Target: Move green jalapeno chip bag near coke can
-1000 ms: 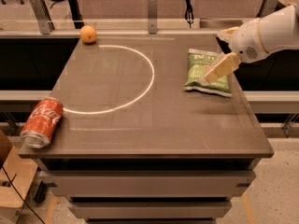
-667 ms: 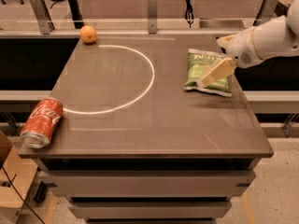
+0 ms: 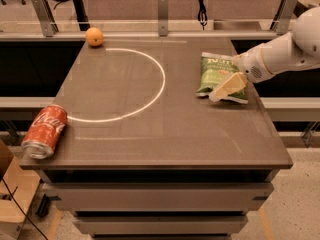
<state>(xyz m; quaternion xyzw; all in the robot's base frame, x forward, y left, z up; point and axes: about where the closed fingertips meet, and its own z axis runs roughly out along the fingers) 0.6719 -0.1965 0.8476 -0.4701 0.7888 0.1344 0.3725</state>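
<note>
The green jalapeno chip bag (image 3: 216,73) lies flat on the right side of the dark table (image 3: 165,134). My gripper (image 3: 227,87) reaches in from the right on a white arm and sits low over the bag's front right part, covering that part. The coke can (image 3: 44,131) lies on its side at the table's front left corner, far from the bag, with its silver end toward the front edge.
A round orange fruit (image 3: 94,36) sits at the back left corner. A white circle line (image 3: 161,79) is marked on the tabletop between can and bag. A rail with metal posts (image 3: 162,6) runs behind the table.
My gripper has moved a little forward and left, lower over the chip bag. The bag, can and orange have not moved.
</note>
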